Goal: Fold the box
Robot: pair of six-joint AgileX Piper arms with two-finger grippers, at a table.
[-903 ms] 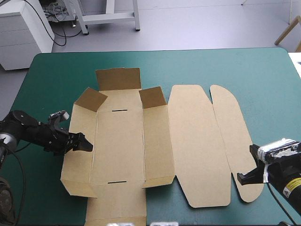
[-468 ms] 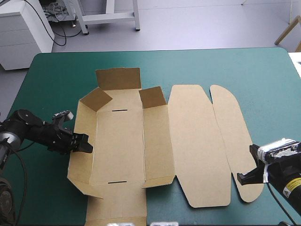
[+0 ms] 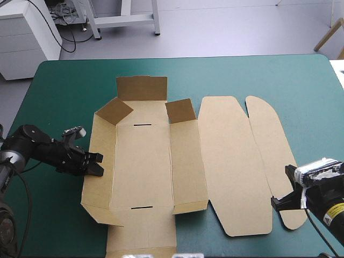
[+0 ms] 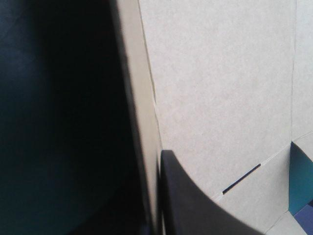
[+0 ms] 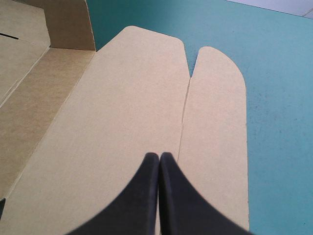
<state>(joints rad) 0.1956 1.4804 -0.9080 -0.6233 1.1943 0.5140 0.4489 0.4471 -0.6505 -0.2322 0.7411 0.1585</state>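
The brown box (image 3: 142,161) lies as a cut sheet on the teal-green cover, with its left wall and far flaps raised. The lid and rounded tuck flap (image 3: 271,156) lie flat to the right. My left gripper (image 3: 97,164) is at the raised left wall, shut on it. In the left wrist view the wall's edge (image 4: 146,147) stands between my black fingers (image 4: 195,210). My right gripper (image 3: 280,203) is shut at the tuck flap's near end. In the right wrist view my right gripper (image 5: 159,156) points along the slit between lid (image 5: 122,107) and tuck flap (image 5: 215,122).
The box's near flap (image 3: 141,236) reaches the table's near edge. Bare teal-green cover (image 3: 242,75) runs along the far side and right of the tuck flap. The table's right edge (image 3: 337,80) is close behind my right arm.
My left gripper has shut on the box's left wall, which now stands steeper. The whole sheet has slid a little to the right. The right arm has not moved.
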